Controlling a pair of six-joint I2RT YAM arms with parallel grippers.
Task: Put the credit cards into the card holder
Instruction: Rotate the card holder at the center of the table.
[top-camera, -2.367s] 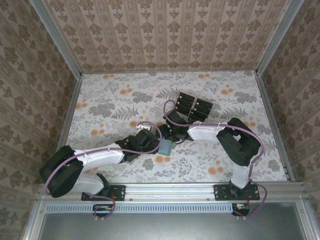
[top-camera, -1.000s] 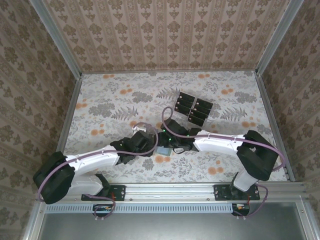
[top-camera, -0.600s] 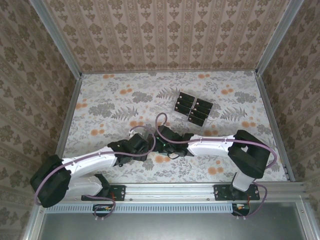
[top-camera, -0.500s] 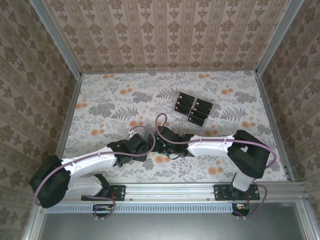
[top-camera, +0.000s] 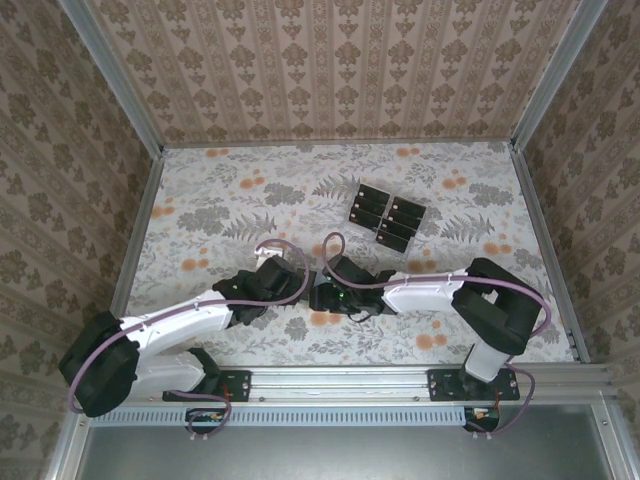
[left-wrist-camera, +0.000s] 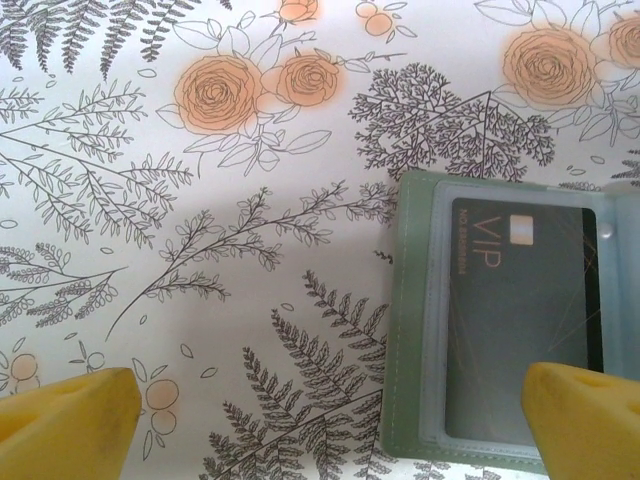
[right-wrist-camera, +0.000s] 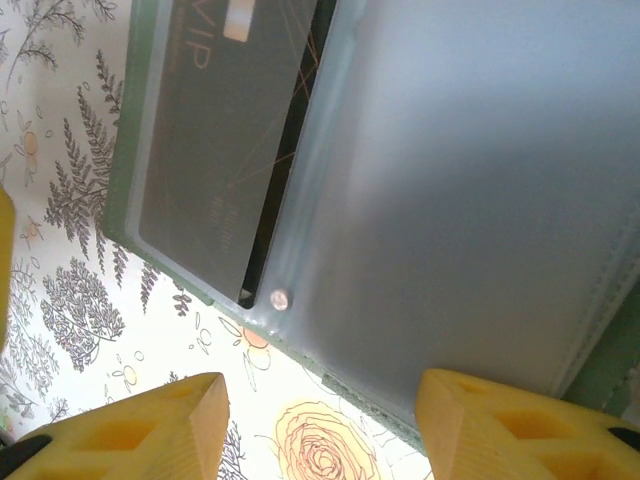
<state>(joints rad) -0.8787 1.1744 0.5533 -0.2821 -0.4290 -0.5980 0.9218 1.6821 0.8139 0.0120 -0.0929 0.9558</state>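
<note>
Card holder (left-wrist-camera: 410, 320) ahead of wide-open left jaws and half-open, empty right jaws

Card in holder, left wrist view: "VIP" in gold capitals, turned sideways, on the dark card (left-wrist-camera: 520, 320) under the clear pocket of the green holder (left-wrist-camera: 405, 330).
Beside "VIP": one line of tiny gold print along the card's left edge, too small to read.
Same card, right wrist view: the gold "VIP" appears again near the top of the card (right-wrist-camera: 220, 150); fainter print at mid-card is blurred and unreadable.
Loose cards, top view: the black cards (top-camera: 387, 215) on the far surface carry small light marks, too small to read.
</note>
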